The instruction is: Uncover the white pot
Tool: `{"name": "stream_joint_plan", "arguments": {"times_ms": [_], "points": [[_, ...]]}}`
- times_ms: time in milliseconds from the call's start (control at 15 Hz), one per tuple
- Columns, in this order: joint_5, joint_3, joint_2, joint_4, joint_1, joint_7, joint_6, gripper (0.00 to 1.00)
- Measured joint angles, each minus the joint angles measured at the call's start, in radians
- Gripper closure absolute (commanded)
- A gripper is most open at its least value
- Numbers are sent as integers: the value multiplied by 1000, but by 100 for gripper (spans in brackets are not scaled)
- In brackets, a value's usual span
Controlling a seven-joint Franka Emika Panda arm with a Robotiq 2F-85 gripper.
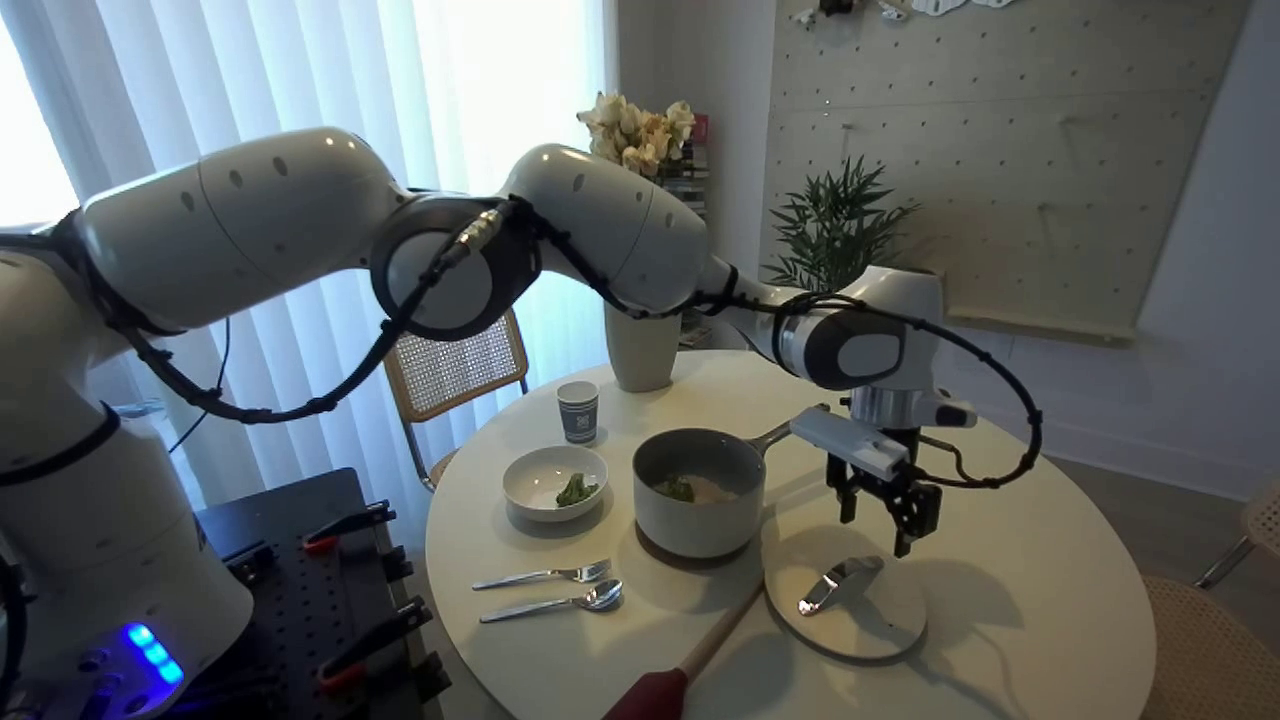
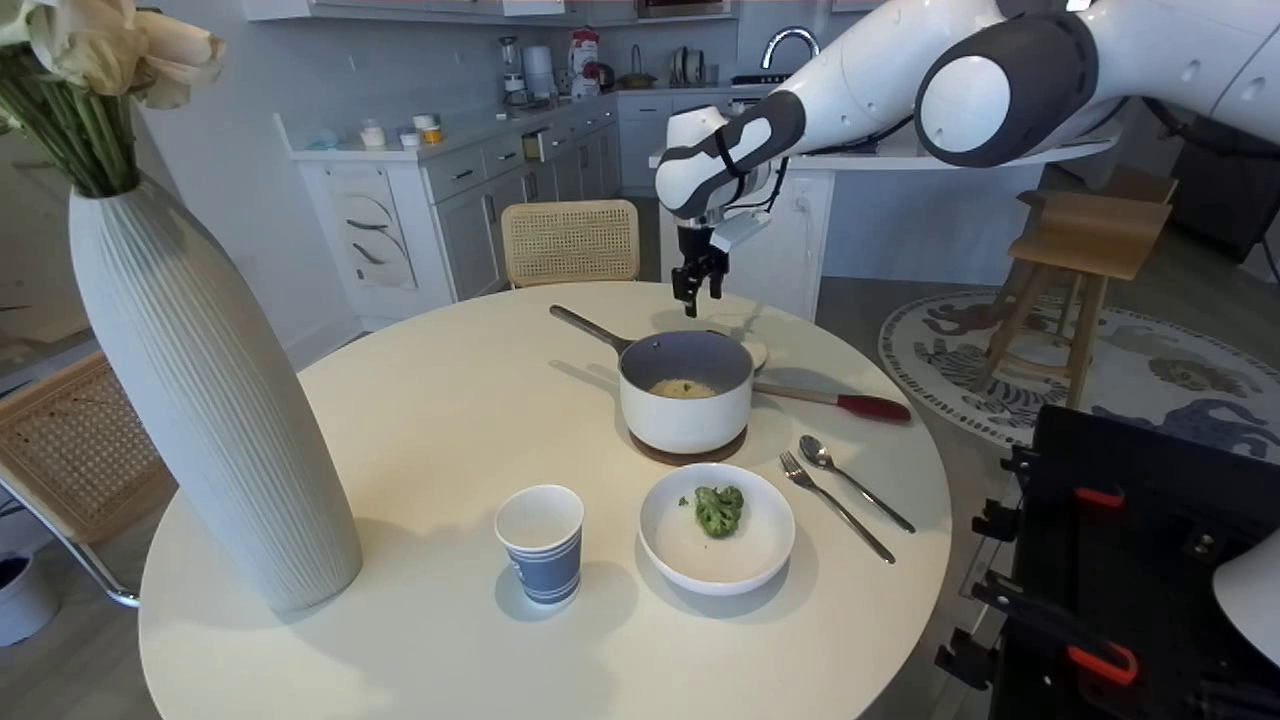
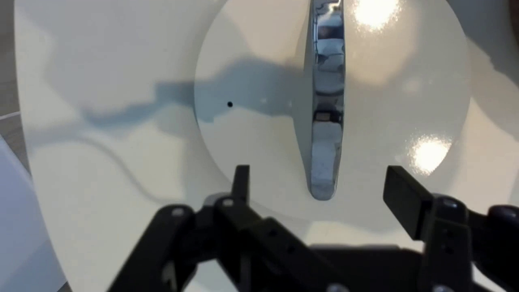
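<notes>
The white pot [image 1: 700,525] stands uncovered on a dark round trivet, with food inside. In an exterior view, the pot [image 2: 685,422] has its long dark handle pointing toward the table's far side. Its round pale lid [image 1: 885,625] lies flat on the table beside it, shiny handle [image 1: 840,585] up. In an exterior view the lid [image 2: 757,354] is mostly hidden behind the pot. My gripper [image 1: 875,532] is open and empty above the lid, apart from it; it also shows in an exterior view [image 2: 703,300]. In the wrist view the lid handle [image 3: 327,105] lies ahead of the open fingers [image 3: 320,184].
A spatula [image 1: 722,630] with a red head lies between pot and lid. A white bowl with broccoli [image 2: 717,550], a paper cup [image 2: 545,560], a fork [image 2: 840,510] and a spoon [image 2: 858,485] stand or lie nearby. A tall white vase [image 2: 215,400] holds flowers.
</notes>
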Motion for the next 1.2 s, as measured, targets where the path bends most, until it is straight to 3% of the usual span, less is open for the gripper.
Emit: {"name": "stream_joint_plan", "arguments": {"times_ms": [267, 667, 1200], "points": [[0, 9, -44, 8, 19, 0, -46, 0], [-14, 6, -171, -22, 108, 14, -177, 0], [-70, -4, -443, -257, 279, 170, -311, 0]]}}
